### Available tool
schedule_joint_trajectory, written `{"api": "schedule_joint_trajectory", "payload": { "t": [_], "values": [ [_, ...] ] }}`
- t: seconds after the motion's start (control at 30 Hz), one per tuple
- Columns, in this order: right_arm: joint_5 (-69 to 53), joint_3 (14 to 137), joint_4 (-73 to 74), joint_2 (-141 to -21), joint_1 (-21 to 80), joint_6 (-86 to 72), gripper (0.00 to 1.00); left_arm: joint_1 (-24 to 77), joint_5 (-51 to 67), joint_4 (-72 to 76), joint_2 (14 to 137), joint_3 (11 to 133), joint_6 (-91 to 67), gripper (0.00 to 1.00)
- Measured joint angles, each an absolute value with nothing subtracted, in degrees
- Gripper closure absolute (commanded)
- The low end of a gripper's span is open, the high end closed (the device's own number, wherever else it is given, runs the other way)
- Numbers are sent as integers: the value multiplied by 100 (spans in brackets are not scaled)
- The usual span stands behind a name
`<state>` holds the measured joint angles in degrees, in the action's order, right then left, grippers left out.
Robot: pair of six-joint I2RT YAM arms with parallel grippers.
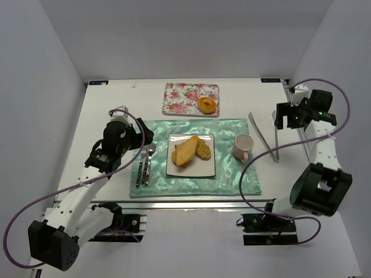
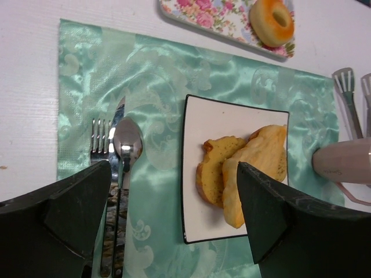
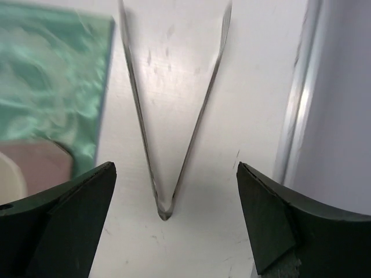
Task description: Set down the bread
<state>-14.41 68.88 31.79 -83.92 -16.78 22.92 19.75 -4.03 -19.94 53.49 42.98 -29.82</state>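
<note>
Bread [image 1: 188,150] resting on plate [image 1: 206,168] — left tool [image 2: 174,168] and right tool [image 3: 175,168] both wide open, empty; retreat upward, sparing tongs [image 3: 164,211].

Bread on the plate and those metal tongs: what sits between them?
A pale pink mug, standing on the green mat, shows between bread and tongs in the top view.

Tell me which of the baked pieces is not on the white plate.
The round orange ring: it sits alone on the floral tray, behind the green mat, while the bread slices overlap on the white square plate.
</note>
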Motion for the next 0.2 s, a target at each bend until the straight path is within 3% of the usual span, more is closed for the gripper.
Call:
{"api": "schedule_joint_trajectory", "payload": {
  "t": [0.2],
  "values": [
    [-1984,7120,2993,-7568,-1671,1787,10,1975,-145,-1739,5356,4372,-2967,2]
  ]
}}
